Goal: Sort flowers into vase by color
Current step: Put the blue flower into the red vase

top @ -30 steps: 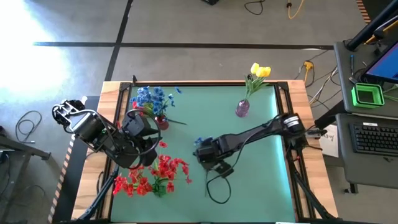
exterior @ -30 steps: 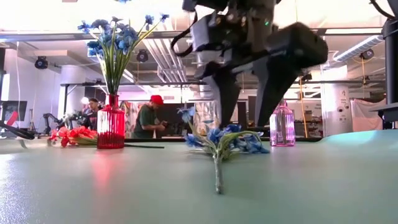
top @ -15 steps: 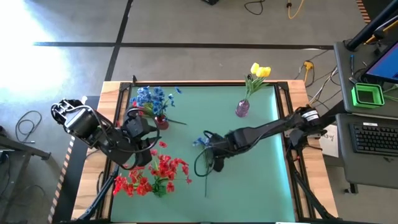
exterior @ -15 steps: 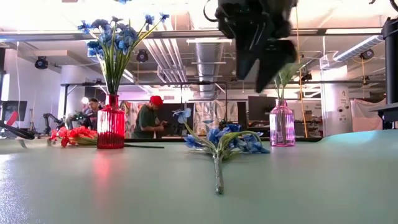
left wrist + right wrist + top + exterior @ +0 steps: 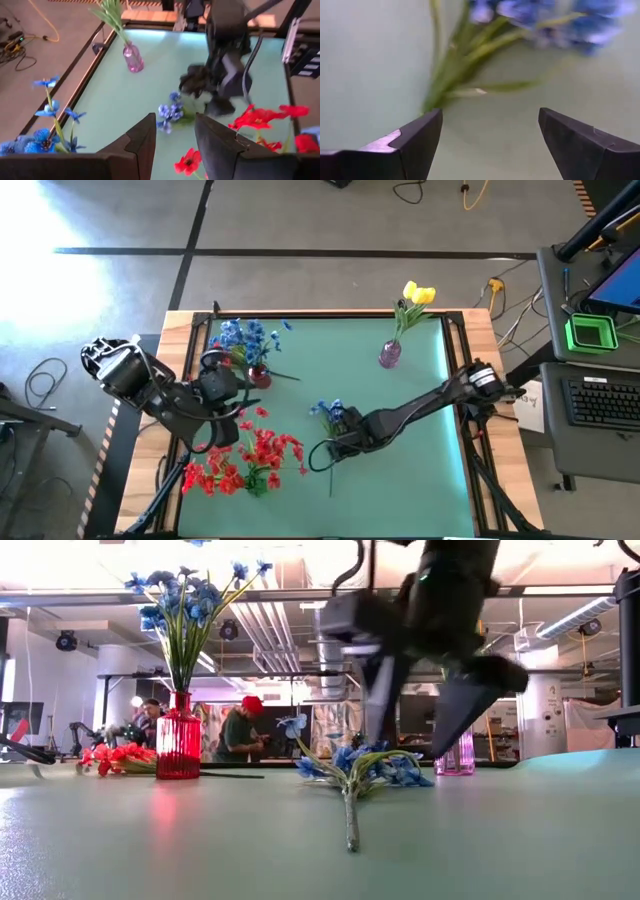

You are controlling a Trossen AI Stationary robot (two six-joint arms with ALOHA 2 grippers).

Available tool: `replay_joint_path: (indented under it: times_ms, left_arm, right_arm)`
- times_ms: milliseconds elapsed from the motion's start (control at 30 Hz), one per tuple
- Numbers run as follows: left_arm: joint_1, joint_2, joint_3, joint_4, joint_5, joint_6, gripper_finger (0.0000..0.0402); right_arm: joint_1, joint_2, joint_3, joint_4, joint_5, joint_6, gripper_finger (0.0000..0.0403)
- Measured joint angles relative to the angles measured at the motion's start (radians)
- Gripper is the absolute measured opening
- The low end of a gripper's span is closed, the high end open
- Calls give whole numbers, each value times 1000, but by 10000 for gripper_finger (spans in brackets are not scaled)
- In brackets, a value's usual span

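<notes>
Since the earlier frame, my right gripper (image 5: 338, 442) has turned well round and now stands low over the loose blue flower sprig (image 5: 327, 412) lying mid-bench. Its jaws are spread wide, holding nothing; the right wrist view shows the sprig's green stem (image 5: 445, 70) on the mat between and ahead of the two tips.

Open green mat (image 5: 420, 470) lies clear on the near right side and between the sprig and the purple vase (image 5: 389, 354). That vase, holding yellow tulips (image 5: 418, 294), stands near the far right edge. The red vase (image 5: 259, 374) with blue flowers (image 5: 240, 336) stands toward the far left edge.

My right arm reaches in from the right edge, stretched long and low across the bench. My left gripper (image 5: 172, 145) hangs above the left side, over the red flowers (image 5: 250, 458) heaped near the front left; jaws partly apart and empty.

Only the low view shows people (image 5: 240, 732) in the room behind.
</notes>
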Motion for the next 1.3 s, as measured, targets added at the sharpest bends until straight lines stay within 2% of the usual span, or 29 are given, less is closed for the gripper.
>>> replay_joint_path:
  times_ms: [100,333,667,833,1133,1300]
  left_arm:
    - [-3,0,20,4,5,2,123]
    - [-3,0,31,-1,33,1,123]
    - [-4,0,31,-5,34,1,123]
    - [-4,0,31,-6,35,-1,123]
    - [-4,0,30,-10,35,-2,123]
    - [-4,0,30,-10,35,1,123]
  right_arm:
    - [-3,42,31,80,3,6,329]
    - [-13,163,150,73,-4,40,323]
    - [-17,262,285,-177,-20,98,282]
    - [-27,258,283,-202,-2,31,230]
    - [-61,254,277,-215,-1,-157,103]
    - [-60,252,270,-222,-32,-262,49]
